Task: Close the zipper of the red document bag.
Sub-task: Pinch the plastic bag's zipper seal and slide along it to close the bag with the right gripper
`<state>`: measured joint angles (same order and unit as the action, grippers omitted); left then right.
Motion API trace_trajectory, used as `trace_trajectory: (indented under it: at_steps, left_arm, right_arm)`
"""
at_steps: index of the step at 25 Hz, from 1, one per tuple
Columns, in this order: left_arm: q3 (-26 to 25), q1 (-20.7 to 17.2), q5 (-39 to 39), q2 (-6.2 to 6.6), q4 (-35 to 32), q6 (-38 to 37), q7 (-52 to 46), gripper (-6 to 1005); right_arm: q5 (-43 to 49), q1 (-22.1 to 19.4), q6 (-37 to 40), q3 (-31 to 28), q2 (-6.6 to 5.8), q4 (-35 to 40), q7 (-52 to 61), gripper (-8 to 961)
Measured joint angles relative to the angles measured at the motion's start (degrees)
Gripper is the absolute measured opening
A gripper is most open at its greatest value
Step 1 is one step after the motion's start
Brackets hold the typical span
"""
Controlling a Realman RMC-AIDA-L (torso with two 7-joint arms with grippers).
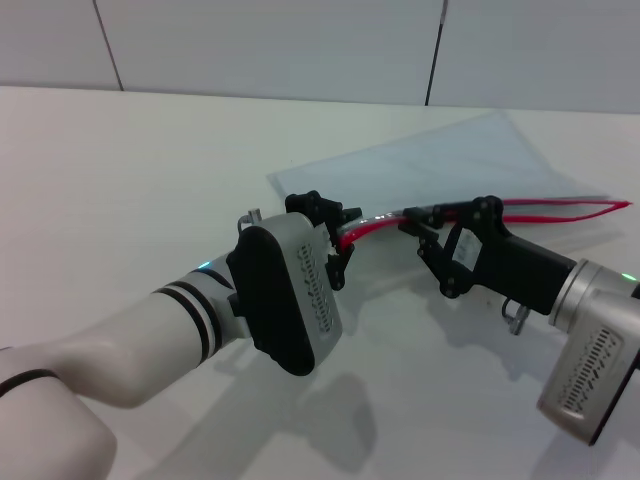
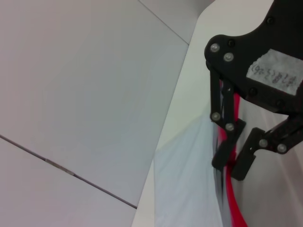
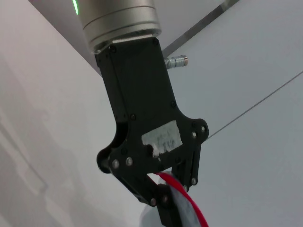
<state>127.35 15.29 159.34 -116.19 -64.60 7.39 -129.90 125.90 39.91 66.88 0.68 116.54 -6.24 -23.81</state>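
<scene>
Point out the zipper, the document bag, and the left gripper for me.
zipper [image 1: 560, 208]: head view, on the red strip right of the grippers.
red document bag [image 1: 460, 160]: head view, on its translucent flat face.
left gripper [image 1: 345, 238]: head view, between its fingertips, closed on the zipper.

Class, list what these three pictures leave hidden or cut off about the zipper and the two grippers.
1. Head view: the left gripper hides the zipper end it clamps.
2. The slider cannot be found in any view.
3. Left wrist view: the right gripper covers part of the zipper; the bag is cut by the edge.

White table [image 1: 120, 180], panelled wall [image 1: 270, 45]
</scene>
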Motion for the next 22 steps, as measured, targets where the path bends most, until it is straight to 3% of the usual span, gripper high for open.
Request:
trace_trajectory:
  at_steps: [13, 22]
  left_arm:
    - [0.0, 0.0, 0.0, 0.0, 0.3, 0.0, 0.0, 138]
    - [0.0, 0.1, 0.0, 0.0, 0.5, 0.0, 0.0, 150]
  right_arm:
    - [-0.1, -0.4, -2.4, -0.6, -0.07, 0.5, -0.1, 50]
    - [-0.2, -2.5, -6.9, -11.0, -0.16, 2.7, -3.2, 80]
